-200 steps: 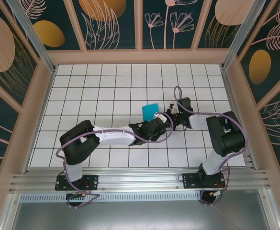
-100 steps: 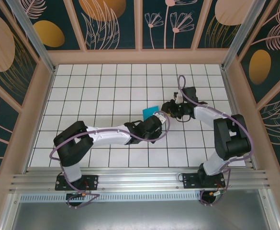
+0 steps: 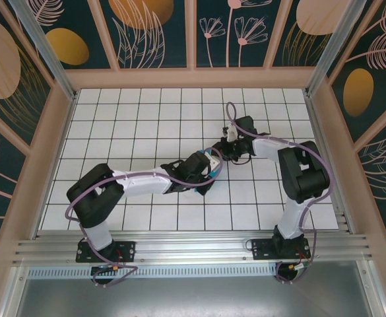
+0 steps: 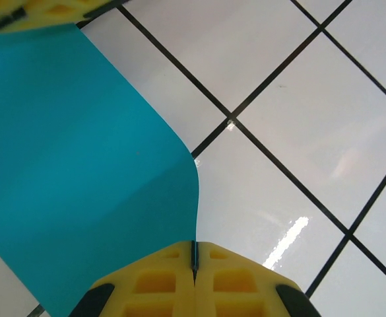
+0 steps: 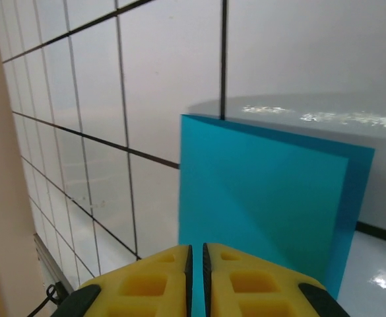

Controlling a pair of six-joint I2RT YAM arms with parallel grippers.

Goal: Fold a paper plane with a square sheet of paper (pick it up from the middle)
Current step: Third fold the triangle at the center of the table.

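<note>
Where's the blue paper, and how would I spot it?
Look at the white tiled table, in its middle where the left claw and right claw meet. Only the left claw pinches the paper. It is thin, plain and folded over, and nothing else there is teal.

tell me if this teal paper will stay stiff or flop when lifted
Probably floppy: the paper bows in a curve above the left fingers. Likely very light: a pinch at its edge holds it up. It probably creases easily; a folded layer shows in the right wrist view.
</note>
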